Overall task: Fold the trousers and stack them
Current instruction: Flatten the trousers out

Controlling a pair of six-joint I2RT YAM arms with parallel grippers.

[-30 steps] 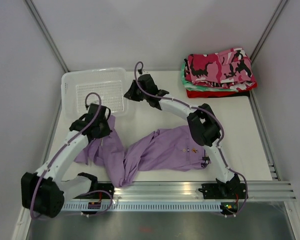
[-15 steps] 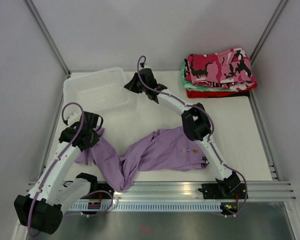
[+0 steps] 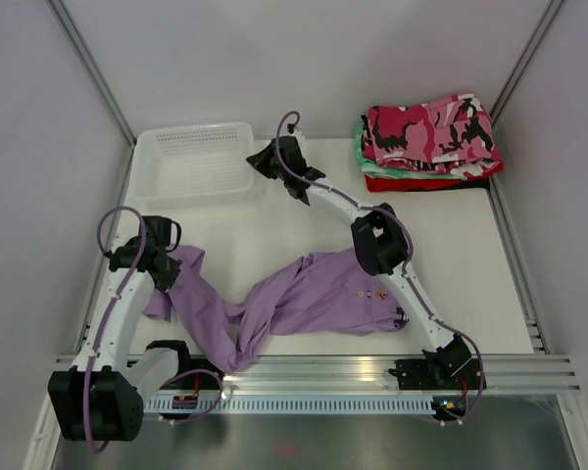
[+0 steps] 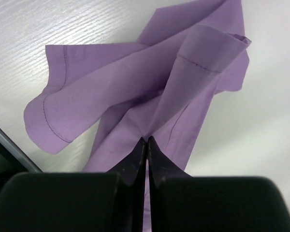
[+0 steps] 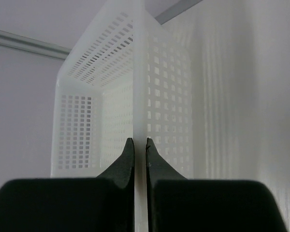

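While the left fingers (image 4: 137,162) are clenched on a fold of the lilac trousers (image 3: 309,294), the right fingers (image 5: 126,162) are clamped on the wall of the white perforated basket (image 3: 191,166), one finger on each side of a corner edge. The basket sits at the far left of the table (image 3: 304,225), and the right arm (image 3: 377,245) reaches across from the near right to meet its right side. The lilac trousers lie unfolded and crumpled on the near half of the table. One end is bunched at the left, where the left arm (image 3: 118,304) grips it. From there the cloth runs down to a fold at the near edge that touches the aluminium rail (image 3: 372,370), then rises rightwards to a broader end beside the right arm's elbow. The left wrist view shows the pinched fabric fanning away from the fingertips in several loose flaps with stitched hems, lifted a little off the table. At the far right corner, well apart from the lilac pair, the camouflage trousers (image 3: 431,132) lie folded on top of a stack, over a green-and-white garment (image 3: 361,149) whose edge shows at the left, with a red garment (image 3: 421,183) at the bottom.
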